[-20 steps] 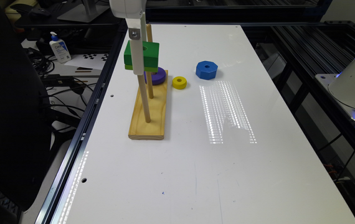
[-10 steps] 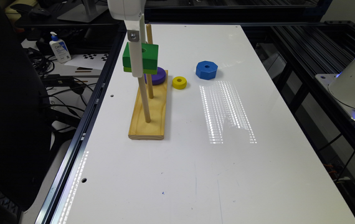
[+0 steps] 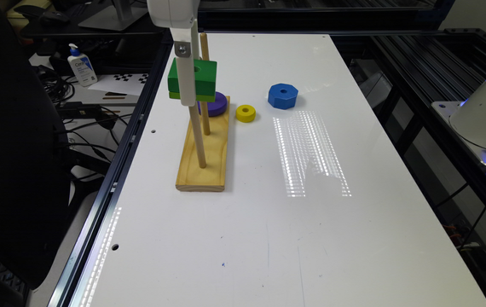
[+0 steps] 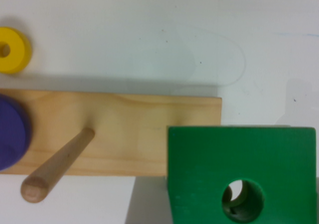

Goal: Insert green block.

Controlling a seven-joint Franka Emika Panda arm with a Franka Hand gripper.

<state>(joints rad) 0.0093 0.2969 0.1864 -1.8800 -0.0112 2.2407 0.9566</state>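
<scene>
The green block [image 3: 205, 77] [image 4: 209, 159], dark green with a thin lime layer underneath, hangs in the air at the top of the nearest wooden peg [image 3: 198, 140]. My gripper [image 3: 188, 91] comes down from above and is shut on the block. In the wrist view, a pale wooden shape shows inside the block's round hole. The peg stands on a wooden base [image 3: 209, 170] [image 4: 139, 119]. I cannot tell how far the peg reaches into the hole.
A second peg [image 3: 204, 85] [image 4: 55, 167] rises mid-base. A purple disc [image 3: 215, 104] [image 4: 10, 132] rests on the base's far end. A yellow ring [image 3: 245, 113] [image 4: 11, 50] and a blue octagonal block [image 3: 282, 96] lie on the white table [image 3: 311, 234].
The gripper and green block have drifted slightly toward the exterior view's left and a touch lower. Nothing else has moved.
</scene>
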